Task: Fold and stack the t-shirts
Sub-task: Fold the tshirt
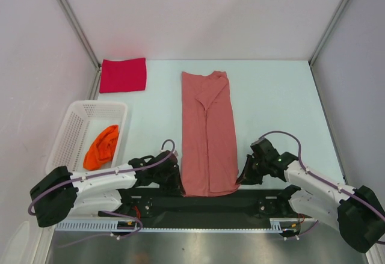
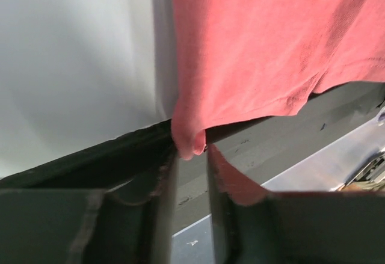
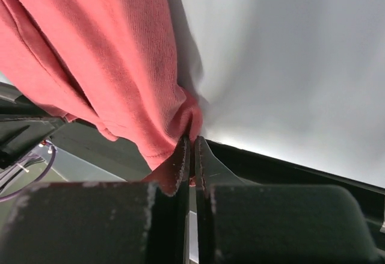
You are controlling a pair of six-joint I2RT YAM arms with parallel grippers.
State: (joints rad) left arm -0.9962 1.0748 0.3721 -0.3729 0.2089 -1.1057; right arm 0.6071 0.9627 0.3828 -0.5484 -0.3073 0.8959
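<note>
While right gripper pinches shut on near corner of pink tee, left gripper sits parted, other corner loose between its tips; tee lies flat ahead, between both. Open both fully, then let corners go.

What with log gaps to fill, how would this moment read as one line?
salmon-pink t-shirt: folded lengthwise | left hand: open at near-left corner | right hand: shut on near-right corner | red t-shirt: folded, far-left
</note>
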